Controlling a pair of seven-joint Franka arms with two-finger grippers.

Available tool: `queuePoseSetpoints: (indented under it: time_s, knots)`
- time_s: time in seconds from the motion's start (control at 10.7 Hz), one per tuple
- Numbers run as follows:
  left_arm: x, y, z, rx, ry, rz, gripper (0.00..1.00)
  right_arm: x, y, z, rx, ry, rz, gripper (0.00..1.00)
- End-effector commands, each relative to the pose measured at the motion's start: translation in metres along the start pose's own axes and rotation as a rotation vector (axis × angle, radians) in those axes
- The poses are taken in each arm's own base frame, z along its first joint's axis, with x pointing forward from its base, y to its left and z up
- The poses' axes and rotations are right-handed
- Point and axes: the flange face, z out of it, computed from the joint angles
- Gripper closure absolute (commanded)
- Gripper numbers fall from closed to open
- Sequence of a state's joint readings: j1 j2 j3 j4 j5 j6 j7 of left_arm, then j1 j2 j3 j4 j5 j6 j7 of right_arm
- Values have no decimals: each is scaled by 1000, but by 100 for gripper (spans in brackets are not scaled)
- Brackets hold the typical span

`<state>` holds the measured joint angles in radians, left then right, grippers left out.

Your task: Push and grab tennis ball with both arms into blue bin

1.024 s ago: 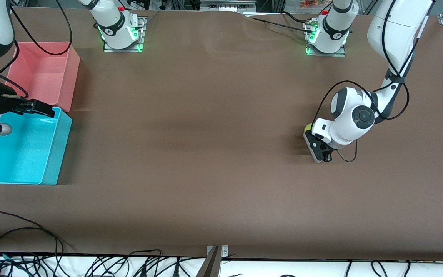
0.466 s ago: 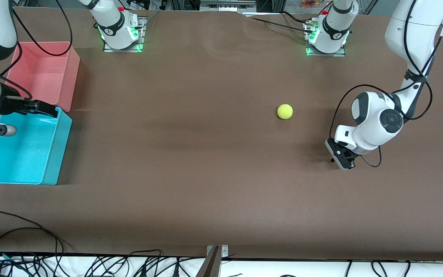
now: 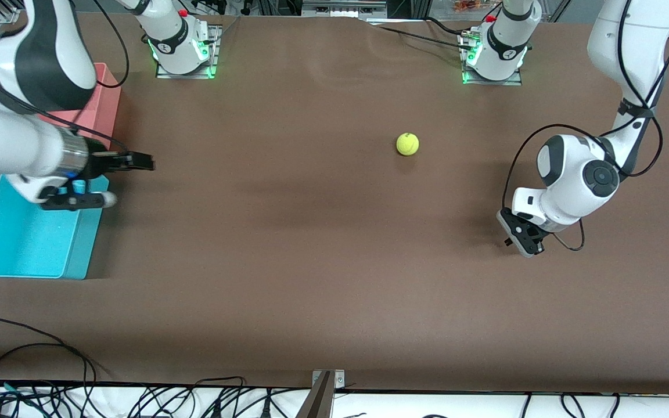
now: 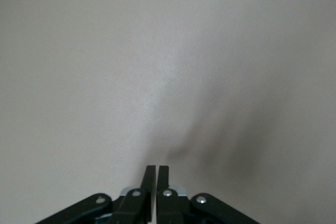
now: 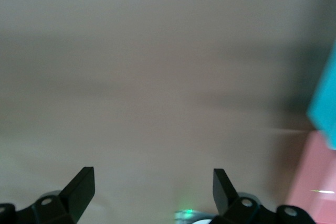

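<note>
The tennis ball (image 3: 407, 144) lies alone on the brown table, between the two arms and nearer to the left arm's end. My left gripper (image 3: 523, 239) is shut and empty, low over the table and well apart from the ball; its wrist view (image 4: 157, 167) shows only bare table. My right gripper (image 3: 144, 162) is open and empty over the table, just past the blue bin (image 3: 27, 241); it also shows in its wrist view (image 5: 153, 174). The ball is in neither wrist view. A corner of the blue bin (image 5: 326, 103) shows in the right wrist view.
A pink-red bin (image 3: 105, 98) stands beside the blue bin, farther from the front camera and partly hidden by the right arm; it also shows in the right wrist view (image 5: 315, 182). The arm bases (image 3: 492, 55) stand along the table's back edge. Cables lie along the front edge.
The ball left the left gripper and rolled toward the right arm's end, farther from the front camera. The left gripper drew back. The right gripper moved from over the blue bin out over the table.
</note>
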<state>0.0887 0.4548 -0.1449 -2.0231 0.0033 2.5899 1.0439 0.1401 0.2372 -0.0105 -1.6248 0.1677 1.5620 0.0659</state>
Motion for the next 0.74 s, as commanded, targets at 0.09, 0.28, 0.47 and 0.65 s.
queuePoseSetpoints:
  time_s: [0.09,0.28,0.47,0.65]
  knots:
    - [-15,3,-70,2,-59,-34,30,0,-90,84,89,-44,3,0]
    - [-19,2,-86,6,-65,-46,0,-5,-147,120,58,-61,-15,0]
    - [-19,0,-115,45,-47,-62,0,-7,-183,156,145,-135,-15,0]
    - [-30,14,-117,42,-56,-112,0,-30,-251,195,126,-104,37,0]
